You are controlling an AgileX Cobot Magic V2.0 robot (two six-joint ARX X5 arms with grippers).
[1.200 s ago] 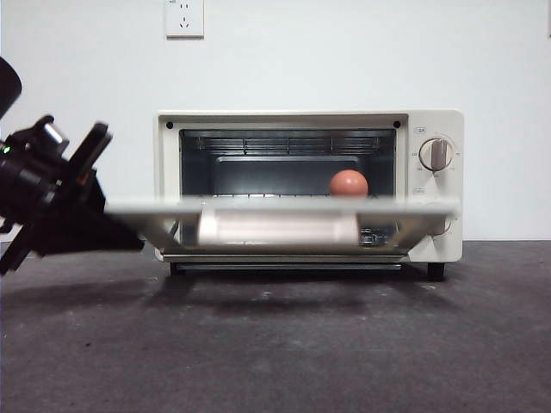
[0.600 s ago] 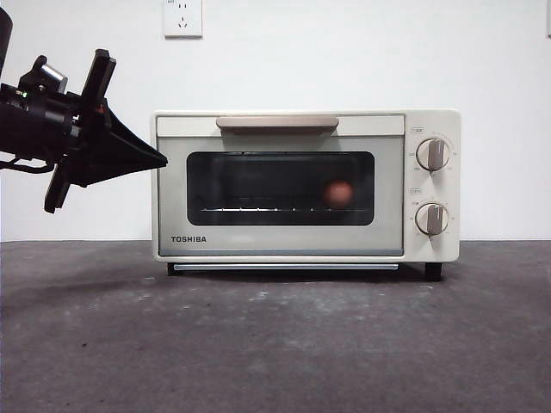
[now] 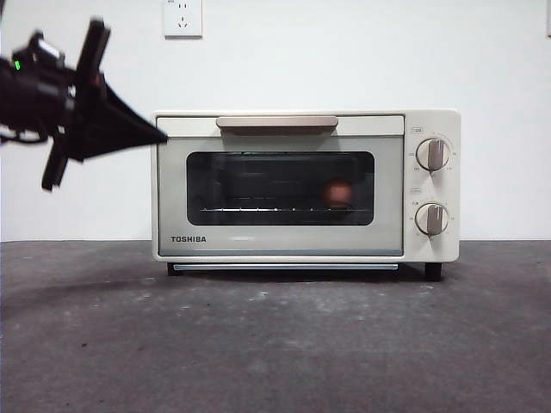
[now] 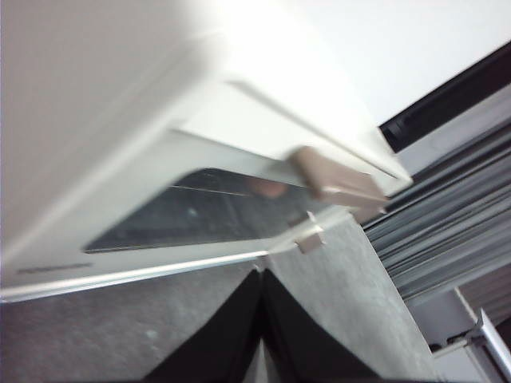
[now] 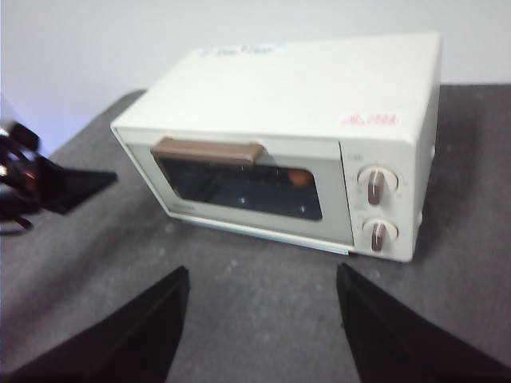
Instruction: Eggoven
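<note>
— Where's the egg [image 3: 338, 193]?
— Inside the oven [image 3: 306, 185], behind the shut door — faintly seen, I think. My left gripper [image 3: 155, 135], jaws pressed together, hangs by its top corner; my right gripper [image 5: 259, 319] stays half open, waiting. Next: just back off cleanly.

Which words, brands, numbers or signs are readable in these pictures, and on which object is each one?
"TOSHIBA": on the door of the toaster oven, lower left corner, front view.
Small print beside the two knobs: too small to read.
Red mark and faint print on the oven's top, right wrist view: blurred, unreadable.
Wall socket: no text readable.
</note>
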